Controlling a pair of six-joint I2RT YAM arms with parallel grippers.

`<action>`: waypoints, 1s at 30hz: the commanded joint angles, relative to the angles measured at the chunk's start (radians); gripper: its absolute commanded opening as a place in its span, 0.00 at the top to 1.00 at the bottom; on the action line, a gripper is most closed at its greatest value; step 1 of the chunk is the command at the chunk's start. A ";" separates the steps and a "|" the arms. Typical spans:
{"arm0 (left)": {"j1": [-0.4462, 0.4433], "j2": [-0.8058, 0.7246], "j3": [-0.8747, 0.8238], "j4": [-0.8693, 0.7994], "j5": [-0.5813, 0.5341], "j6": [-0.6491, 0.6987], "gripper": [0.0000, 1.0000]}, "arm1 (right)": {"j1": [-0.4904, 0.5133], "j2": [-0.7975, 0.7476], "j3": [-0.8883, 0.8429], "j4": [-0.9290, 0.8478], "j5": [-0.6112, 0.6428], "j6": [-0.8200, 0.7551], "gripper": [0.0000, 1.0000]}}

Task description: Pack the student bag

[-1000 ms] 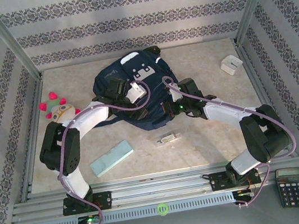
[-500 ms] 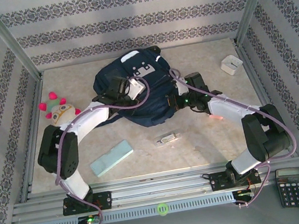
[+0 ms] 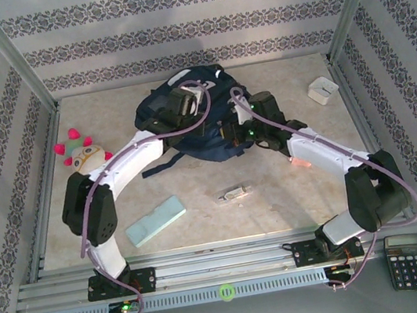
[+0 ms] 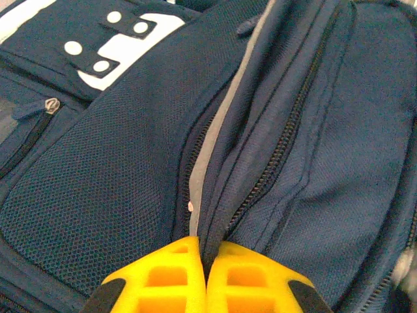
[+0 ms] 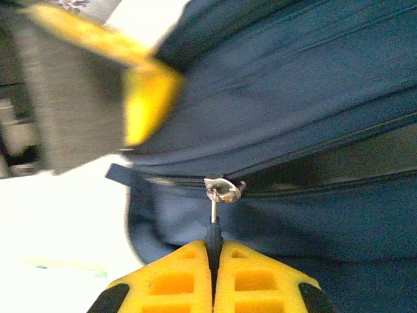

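Note:
The student bag (image 3: 208,145), a navy-blue backpack, lies at the back middle of the table. My left gripper (image 3: 193,119) is on top of it. In the left wrist view that gripper (image 4: 206,251) is shut on a fold of bag fabric (image 4: 215,195) beside a zipper and a grey stripe. My right gripper (image 3: 232,132) is at the bag's right side. In the right wrist view it (image 5: 213,246) is shut on the dark zipper pull (image 5: 213,231), which hangs from a metal slider (image 5: 223,189). The zipper is parted to the slider's right. A yellow finger (image 5: 146,98) of the left gripper appears blurred above.
A plush toy (image 3: 81,151) sits at the left edge. A pale green box (image 3: 155,220) and a small silver item (image 3: 234,194) lie in front of the bag. A white box (image 3: 323,90) is at the back right. A calculator (image 3: 409,261) rests off the table's near right corner.
The left gripper has shut on the bag's fabric. Both arms have moved toward the back wall and the bag has shifted and bunched that way. The right gripper stays shut on the pull.

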 commanded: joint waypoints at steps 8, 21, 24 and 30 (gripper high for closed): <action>-0.084 0.118 0.170 0.097 -0.133 -0.202 1.00 | 0.069 -0.090 -0.125 0.021 0.057 0.245 1.00; 0.265 -0.032 -0.100 0.093 0.686 0.574 0.17 | -0.102 -0.034 -0.157 -0.002 -0.029 0.160 1.00; 0.273 -0.027 -0.129 -0.071 0.629 1.024 0.17 | -0.101 -0.033 -0.160 0.000 -0.037 0.152 1.00; 0.291 0.071 -0.098 -0.092 0.484 1.286 0.14 | -0.101 -0.033 -0.170 0.009 -0.043 0.151 1.00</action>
